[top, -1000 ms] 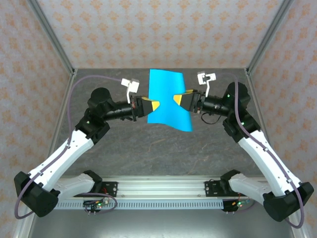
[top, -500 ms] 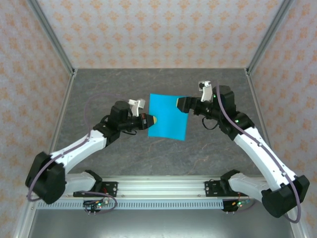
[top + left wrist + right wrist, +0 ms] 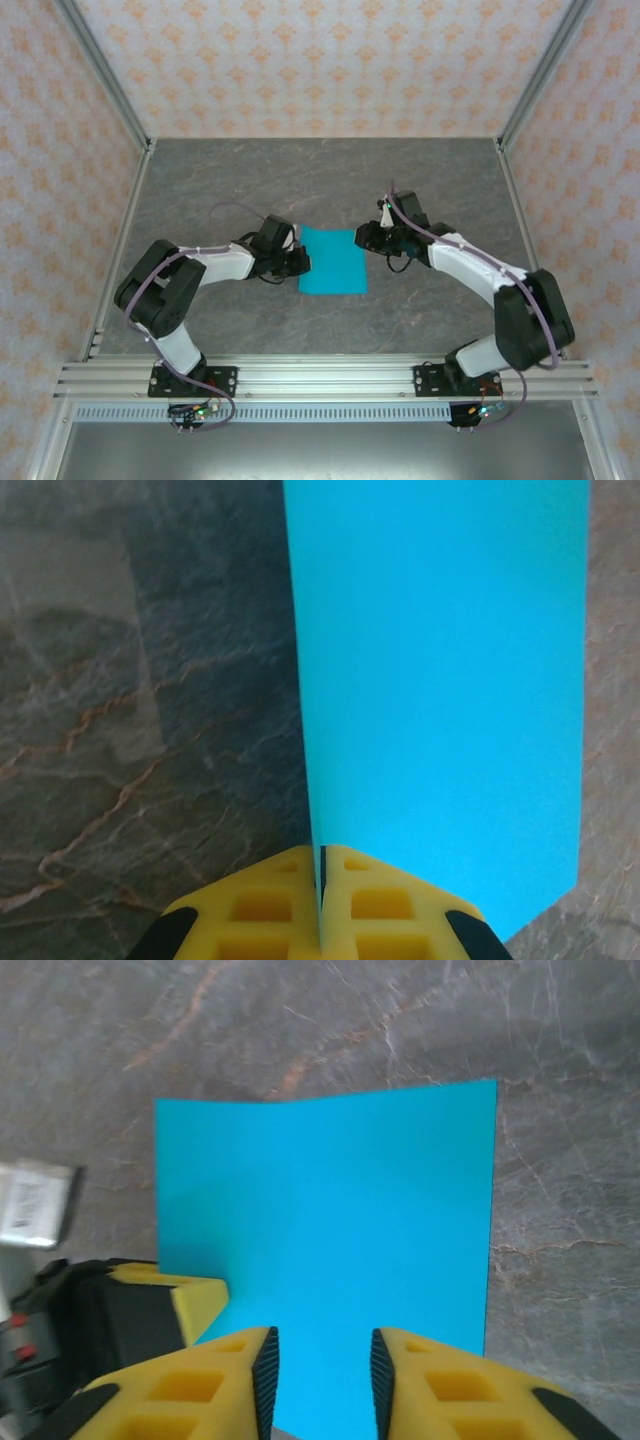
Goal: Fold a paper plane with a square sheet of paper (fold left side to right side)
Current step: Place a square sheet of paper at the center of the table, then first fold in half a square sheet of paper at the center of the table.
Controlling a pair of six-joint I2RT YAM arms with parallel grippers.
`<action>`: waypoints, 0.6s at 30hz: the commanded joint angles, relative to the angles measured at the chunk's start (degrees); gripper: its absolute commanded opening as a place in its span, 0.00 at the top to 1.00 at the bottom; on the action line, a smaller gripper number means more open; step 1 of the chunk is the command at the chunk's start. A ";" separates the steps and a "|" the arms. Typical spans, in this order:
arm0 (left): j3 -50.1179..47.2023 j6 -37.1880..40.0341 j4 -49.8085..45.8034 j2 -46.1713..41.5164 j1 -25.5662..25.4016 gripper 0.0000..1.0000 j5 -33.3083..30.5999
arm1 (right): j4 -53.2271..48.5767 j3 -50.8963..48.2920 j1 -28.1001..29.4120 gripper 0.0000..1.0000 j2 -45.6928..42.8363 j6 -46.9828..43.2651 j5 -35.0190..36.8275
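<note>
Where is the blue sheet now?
In the top view, the blue sheet is central, between the left hand, pinching its left edge, and the right hand.

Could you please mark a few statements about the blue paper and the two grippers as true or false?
1. The left gripper is shut on an edge of the paper. True.
2. The right gripper has its fingers pressed tight together. False: a gap stands between them, and blue paper shows through it.
3. The paper is already a slim pointed dart. False: it is a plain four-cornered sheet.
4. In the top view, the paper sits between the two grippers. True.
5. The paper is in the far left corner of the table. False: it is near the table's middle.
</note>
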 commanded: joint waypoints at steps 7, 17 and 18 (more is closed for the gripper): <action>2.93 3.32 -5.16 -2.37 -0.20 1.00 -1.69 | 4.41 0.88 0.32 0.73 12.82 4.29 0.89; 5.60 0.32 -2.27 -3.70 -0.14 0.65 4.76 | 1.29 0.16 0.27 0.73 18.11 4.28 2.85; 5.84 -0.19 -1.58 -4.06 -0.25 0.61 5.47 | 0.90 0.02 0.27 0.73 18.08 4.10 3.23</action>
